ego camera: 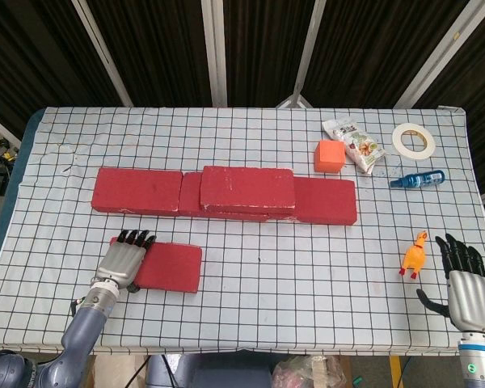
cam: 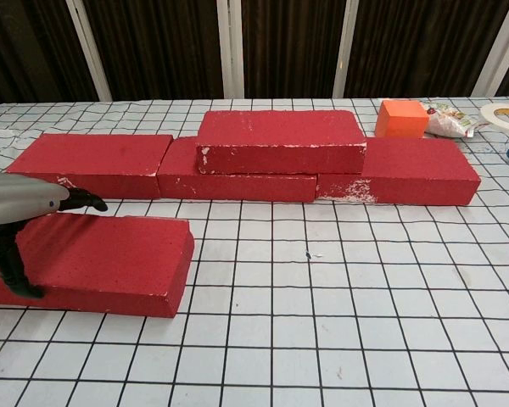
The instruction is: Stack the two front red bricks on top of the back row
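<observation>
We see one flat red rectangular brick (ego camera: 168,267) lying alone at the front left of the checked tablecloth (ego camera: 291,267), well apart from the back row of red bricks (ego camera: 137,191). On this row one stacked red brick (ego camera: 247,189) is already placed, over the middle.

Our left hand (ego camera: 123,262) covers the left end of the front brick. In the chest view its fingers (cam: 86,202) reach over the top face and the thumb goes down along the near side. It looks like a grasp around the end, but we cannot tell if it really clamps.

Our right hand (ego camera: 467,284) is at the far right, fingers apart, holding nothing.

We judge the brick stiff, rather heavy, with a rough face that will not slip. Held at one end only, it could tilt, so a hold nearer the middle seems safer.
</observation>
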You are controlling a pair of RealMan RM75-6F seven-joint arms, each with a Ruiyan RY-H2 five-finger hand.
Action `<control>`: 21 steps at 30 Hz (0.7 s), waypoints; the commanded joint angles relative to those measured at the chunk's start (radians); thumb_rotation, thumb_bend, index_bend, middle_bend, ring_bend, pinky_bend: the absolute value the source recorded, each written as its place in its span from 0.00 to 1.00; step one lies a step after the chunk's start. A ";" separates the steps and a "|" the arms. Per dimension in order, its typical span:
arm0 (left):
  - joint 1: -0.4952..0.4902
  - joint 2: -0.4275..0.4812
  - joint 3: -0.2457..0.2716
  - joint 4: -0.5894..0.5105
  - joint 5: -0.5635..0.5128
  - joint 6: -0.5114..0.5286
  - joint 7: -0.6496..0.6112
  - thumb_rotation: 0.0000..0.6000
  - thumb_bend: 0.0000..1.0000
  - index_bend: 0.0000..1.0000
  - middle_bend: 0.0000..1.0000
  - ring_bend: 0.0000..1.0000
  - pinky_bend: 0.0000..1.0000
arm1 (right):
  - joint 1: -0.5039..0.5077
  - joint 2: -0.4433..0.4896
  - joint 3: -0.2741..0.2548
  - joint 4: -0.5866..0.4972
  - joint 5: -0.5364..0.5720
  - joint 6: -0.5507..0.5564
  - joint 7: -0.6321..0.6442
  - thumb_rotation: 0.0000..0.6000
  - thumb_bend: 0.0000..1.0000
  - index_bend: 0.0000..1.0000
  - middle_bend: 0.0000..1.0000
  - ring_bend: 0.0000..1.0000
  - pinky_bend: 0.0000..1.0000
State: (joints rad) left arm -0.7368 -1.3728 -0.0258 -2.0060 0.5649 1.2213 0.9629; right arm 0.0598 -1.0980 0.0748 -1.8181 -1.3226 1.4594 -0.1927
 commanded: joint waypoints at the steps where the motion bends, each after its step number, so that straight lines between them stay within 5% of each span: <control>1: -0.017 0.003 0.000 0.000 -0.022 -0.008 0.005 1.00 0.00 0.00 0.00 0.01 0.09 | 0.000 0.000 0.003 0.000 0.006 -0.004 0.005 1.00 0.24 0.00 0.00 0.00 0.00; 21: -0.074 -0.010 0.007 -0.011 -0.064 0.026 0.023 1.00 0.00 0.10 0.10 0.02 0.09 | -0.002 0.002 0.011 0.002 0.014 -0.008 0.009 1.00 0.24 0.00 0.00 0.00 0.00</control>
State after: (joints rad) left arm -0.8099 -1.3819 -0.0185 -2.0174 0.5012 1.2472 0.9859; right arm 0.0575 -1.0959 0.0858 -1.8166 -1.3090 1.4512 -0.1833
